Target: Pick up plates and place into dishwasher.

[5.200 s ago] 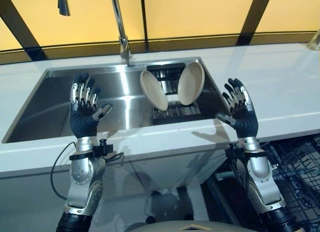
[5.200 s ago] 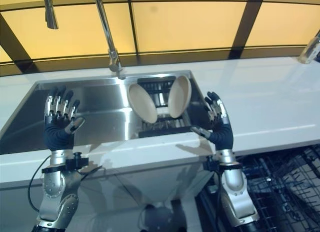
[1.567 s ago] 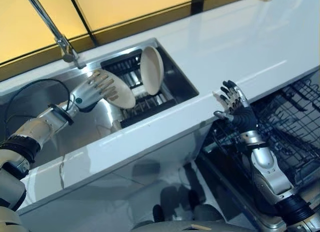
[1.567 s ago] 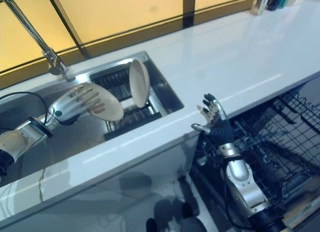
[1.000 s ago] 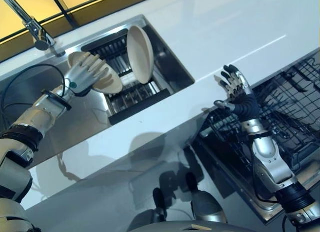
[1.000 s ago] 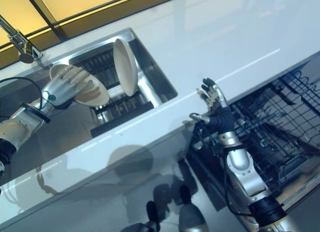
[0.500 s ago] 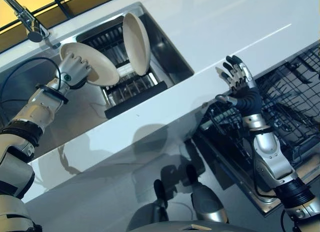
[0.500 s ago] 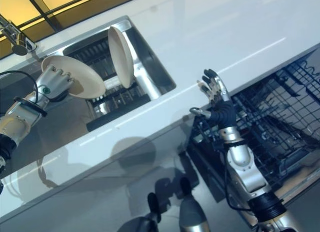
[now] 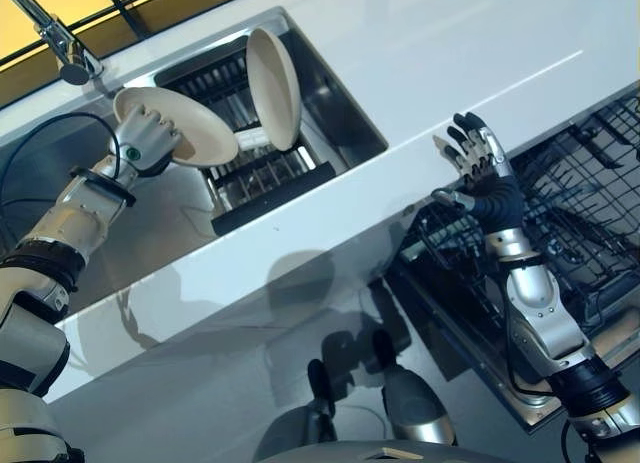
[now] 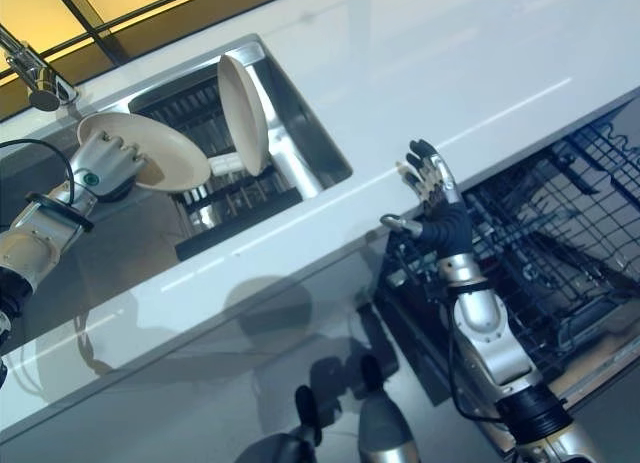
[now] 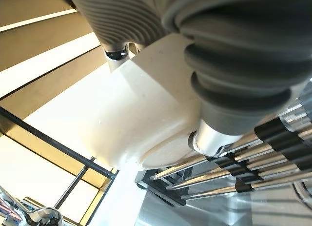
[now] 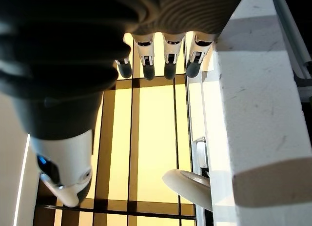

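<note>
Well — one plate lifted, one left in the rack.
Nearest, the right hand hovers spread by the dishwasher rack; farther left, the left hand grips a beige plate over the sink — the second plate stands upright beyond.

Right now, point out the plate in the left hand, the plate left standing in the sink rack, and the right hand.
held plate (image 9: 195,133), left eye view, on its pale upper face.
standing plate (image 9: 274,75), left eye view, middle of its face.
right hand (image 10: 437,215), right eye view, on its palm.
</note>
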Controlling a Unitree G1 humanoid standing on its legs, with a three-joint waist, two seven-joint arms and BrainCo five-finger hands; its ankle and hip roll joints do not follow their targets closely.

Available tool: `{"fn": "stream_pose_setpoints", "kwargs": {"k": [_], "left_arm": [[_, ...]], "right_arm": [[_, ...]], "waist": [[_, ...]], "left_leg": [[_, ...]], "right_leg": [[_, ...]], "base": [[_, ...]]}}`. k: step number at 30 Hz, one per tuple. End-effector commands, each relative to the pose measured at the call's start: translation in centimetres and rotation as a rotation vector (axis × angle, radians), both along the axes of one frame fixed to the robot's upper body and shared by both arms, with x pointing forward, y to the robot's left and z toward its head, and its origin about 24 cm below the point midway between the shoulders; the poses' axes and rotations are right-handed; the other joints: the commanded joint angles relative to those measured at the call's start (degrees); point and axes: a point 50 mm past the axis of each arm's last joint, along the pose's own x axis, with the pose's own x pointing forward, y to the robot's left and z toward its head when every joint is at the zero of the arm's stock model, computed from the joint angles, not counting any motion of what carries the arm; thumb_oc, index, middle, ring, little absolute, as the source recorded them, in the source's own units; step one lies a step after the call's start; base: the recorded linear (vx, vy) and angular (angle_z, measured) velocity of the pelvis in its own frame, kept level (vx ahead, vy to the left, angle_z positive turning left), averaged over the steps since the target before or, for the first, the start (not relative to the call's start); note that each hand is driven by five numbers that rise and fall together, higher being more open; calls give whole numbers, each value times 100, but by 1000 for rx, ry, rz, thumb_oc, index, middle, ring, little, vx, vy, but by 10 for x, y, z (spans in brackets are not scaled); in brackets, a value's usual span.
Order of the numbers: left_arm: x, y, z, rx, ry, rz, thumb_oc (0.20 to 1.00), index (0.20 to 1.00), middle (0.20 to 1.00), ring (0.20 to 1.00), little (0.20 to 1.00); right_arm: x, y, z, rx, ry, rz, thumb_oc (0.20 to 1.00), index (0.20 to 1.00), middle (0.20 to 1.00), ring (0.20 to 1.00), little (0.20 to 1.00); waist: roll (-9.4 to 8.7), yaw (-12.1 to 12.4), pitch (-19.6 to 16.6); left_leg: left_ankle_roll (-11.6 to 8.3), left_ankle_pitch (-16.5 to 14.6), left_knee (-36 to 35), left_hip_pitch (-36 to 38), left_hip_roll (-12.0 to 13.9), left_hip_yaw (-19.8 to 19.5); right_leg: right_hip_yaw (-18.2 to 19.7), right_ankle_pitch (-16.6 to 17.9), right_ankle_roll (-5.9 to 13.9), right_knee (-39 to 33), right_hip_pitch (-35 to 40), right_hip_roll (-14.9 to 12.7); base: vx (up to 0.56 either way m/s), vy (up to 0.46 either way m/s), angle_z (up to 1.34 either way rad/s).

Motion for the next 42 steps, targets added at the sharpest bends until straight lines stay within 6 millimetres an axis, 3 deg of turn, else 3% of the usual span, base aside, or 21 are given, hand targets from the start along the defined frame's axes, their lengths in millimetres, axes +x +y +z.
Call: {"fn": "stream_pose_setpoints", "kwargs": {"k": [1, 12, 19, 25, 27, 32, 36, 42], "left_arm": [[-10, 22, 42, -48, -182, 30, 200, 200, 200, 200, 200], [-21, 14, 54, -28, -185, -59, 200, 200, 200, 200, 200], [-31, 10, 64, -171, -228, -155, 200, 200, 200, 200, 200], [-43, 1, 76, -656, -307, -353, 200, 200, 200, 200, 200], [-48, -8, 71, -868, -299, -455, 200, 200, 200, 200, 200], [-61, -32, 56, -1192, -232, -608, 200, 200, 200, 200, 200], [-77, -54, 38, -1491, -102, -798, 200, 200, 200, 200, 200], [-98, -86, 29, -1714, 110, -1048, 200, 200, 200, 200, 200]], "right_arm": [[-14, -6, -5, 35, 4, 8, 1000, 1000, 1000, 1000, 1000], [-22, -8, -16, 59, 61, 12, 1000, 1000, 1000, 1000, 1000], [-27, -8, -23, 88, 94, 5, 1000, 1000, 1000, 1000, 1000], [-32, -7, -28, 117, 96, -23, 1000, 1000, 1000, 1000, 1000], [-34, -7, -29, 125, 87, -43, 1000, 1000, 1000, 1000, 1000], [-36, -9, -28, 131, 65, -87, 1000, 1000, 1000, 1000, 1000], [-41, -12, -30, 129, 48, -123, 1000, 1000, 1000, 1000, 1000], [-46, -23, -25, 97, 3, -176, 1000, 1000, 1000, 1000, 1000]], "waist": [[-226, 96, -547], [-204, 198, -945], [-256, 290, -1199], [-322, 375, -1321], [-372, 419, -1360], [-468, 478, -1436], [-516, 465, -1497], [-565, 455, -1532]], "left_leg": [[51, -194, 52, -236, -87, 2], [64, -294, 48, 31, -94, 18], [81, -355, 31, 176, -81, 21], [88, -368, 12, 246, -64, -7], [94, -376, 13, 271, -56, -36], [105, -394, 9, 313, -39, -76], [108, -396, 2, 355, -13, -44], [127, -408, 0, 403, 4, 14]], "right_leg": [[37, -449, 480, 580, -181, -351], [-46, -489, 522, 499, 108, -368], [-95, -515, 553, 429, 279, -363], [-60, -528, 550, 390, 363, -307], [-35, -550, 544, 398, 387, -281], [22, -583, 522, 404, 433, -222], [79, -590, 510, 424, 445, -164], [96, -579, 491, 420, 483, -143]], "base": [[44, -23, 4], [61, -24, 2], [59, -44, 0], [12, -40, 1], [2, -46, 0], [-15, -36, -6], [-44, -11, -5], [-45, -5, -5]]}}
